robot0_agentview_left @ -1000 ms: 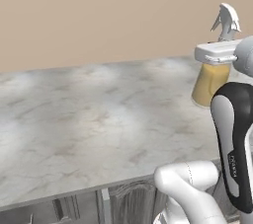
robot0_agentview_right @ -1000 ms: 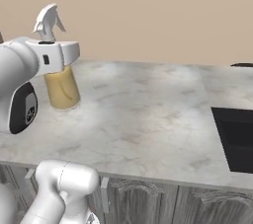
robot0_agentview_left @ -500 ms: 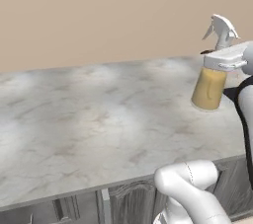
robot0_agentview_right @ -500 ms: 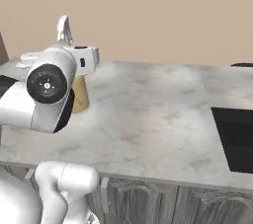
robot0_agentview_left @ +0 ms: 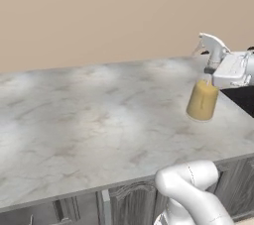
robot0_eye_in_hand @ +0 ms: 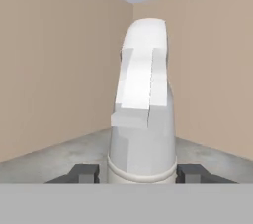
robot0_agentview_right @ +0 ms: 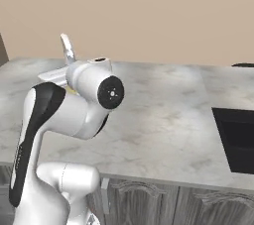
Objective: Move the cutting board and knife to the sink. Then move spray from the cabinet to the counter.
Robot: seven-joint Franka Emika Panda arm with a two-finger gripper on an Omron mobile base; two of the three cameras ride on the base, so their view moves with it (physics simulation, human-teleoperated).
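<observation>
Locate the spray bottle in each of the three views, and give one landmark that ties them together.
Left base view: spray bottle at right, on the counter.
Right base view: upper left, its nozzle poking up behind the arm.
Hand view: centre, nozzle close up between the claw fingertips.
Shared landmark: the tan wall.

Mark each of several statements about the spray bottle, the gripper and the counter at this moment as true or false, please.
1. The spray holds orange-yellow liquid. True.
2. The gripper grasps the spray at the neck, below its nozzle. True.
3. The spray lies on its side on the counter. False: it stands upright, at or just above the marble; contact cannot be told.
4. A cutting board rests on the counter beside the spray. False: no board is there.
5. The sink is a dark recess in the counter. True.
</observation>
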